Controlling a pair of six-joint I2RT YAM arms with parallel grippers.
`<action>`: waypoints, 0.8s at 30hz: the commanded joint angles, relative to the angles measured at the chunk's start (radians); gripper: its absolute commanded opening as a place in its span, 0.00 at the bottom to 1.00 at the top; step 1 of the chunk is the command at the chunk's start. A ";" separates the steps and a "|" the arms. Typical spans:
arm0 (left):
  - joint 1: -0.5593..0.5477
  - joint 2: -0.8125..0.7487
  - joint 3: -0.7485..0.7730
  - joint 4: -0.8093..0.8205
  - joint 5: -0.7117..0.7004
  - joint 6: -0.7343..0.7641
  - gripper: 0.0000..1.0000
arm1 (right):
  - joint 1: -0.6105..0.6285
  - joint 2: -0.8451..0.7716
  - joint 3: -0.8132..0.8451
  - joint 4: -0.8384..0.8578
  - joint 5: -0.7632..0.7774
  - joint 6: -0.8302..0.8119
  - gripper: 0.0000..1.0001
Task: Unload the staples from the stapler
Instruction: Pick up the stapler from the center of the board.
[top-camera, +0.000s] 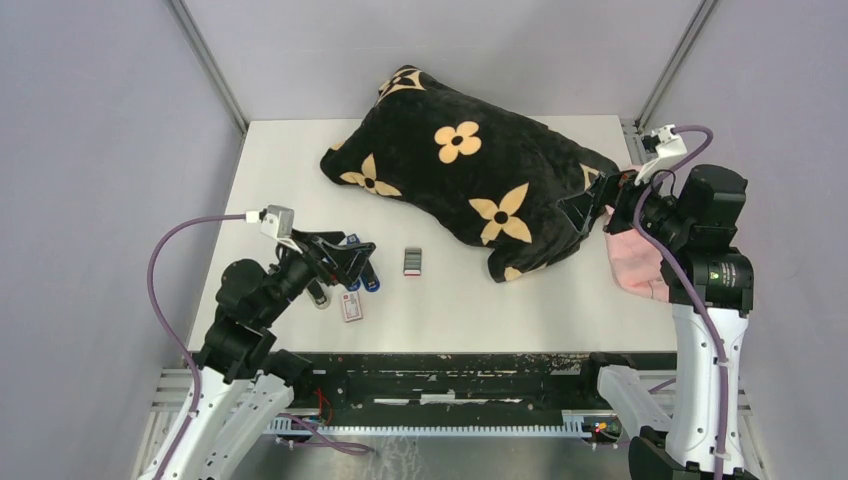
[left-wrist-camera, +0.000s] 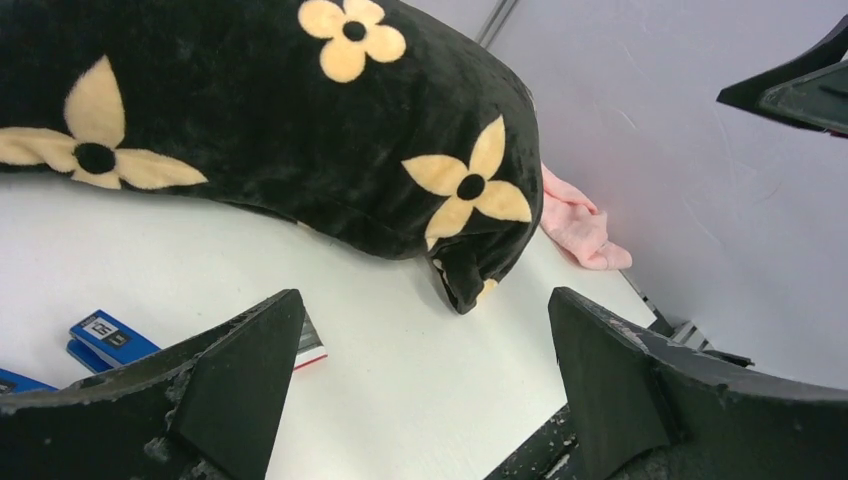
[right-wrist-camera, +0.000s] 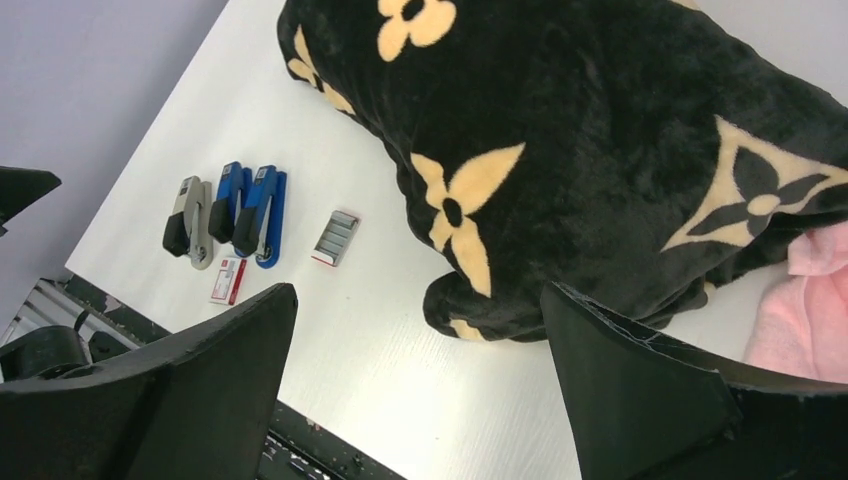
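Observation:
Three staplers lie side by side at the table's left: a grey stapler (right-wrist-camera: 188, 222) and two blue staplers (right-wrist-camera: 262, 215). In the top view my left gripper (top-camera: 358, 262) hovers over them and hides most of them; it is open and holds nothing. A short stack of silvery-grey staples (right-wrist-camera: 335, 238) lies just right of the staplers, seen in the top view as the staples (top-camera: 412, 261). My right gripper (top-camera: 592, 208) is open and empty at the far right, by the cushion's edge. In the left wrist view one blue stapler (left-wrist-camera: 110, 340) shows at the lower left.
A big black plush cushion with cream flowers (top-camera: 470, 170) fills the back middle and right of the table. A pink cloth (top-camera: 635, 262) lies under the right arm. A small white-and-red box (top-camera: 351, 306) sits in front of the staplers. A black rail (top-camera: 450, 375) runs along the near edge.

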 joint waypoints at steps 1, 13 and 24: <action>0.021 -0.024 -0.029 0.091 0.009 -0.099 0.99 | 0.005 -0.011 -0.009 0.023 0.064 0.012 1.00; 0.043 -0.099 -0.186 0.280 0.007 -0.244 0.99 | 0.006 -0.019 -0.070 0.027 -0.207 -0.223 0.99; 0.047 0.043 -0.298 0.398 0.034 -0.313 0.99 | 0.003 0.010 -0.283 0.224 -0.421 -0.306 0.99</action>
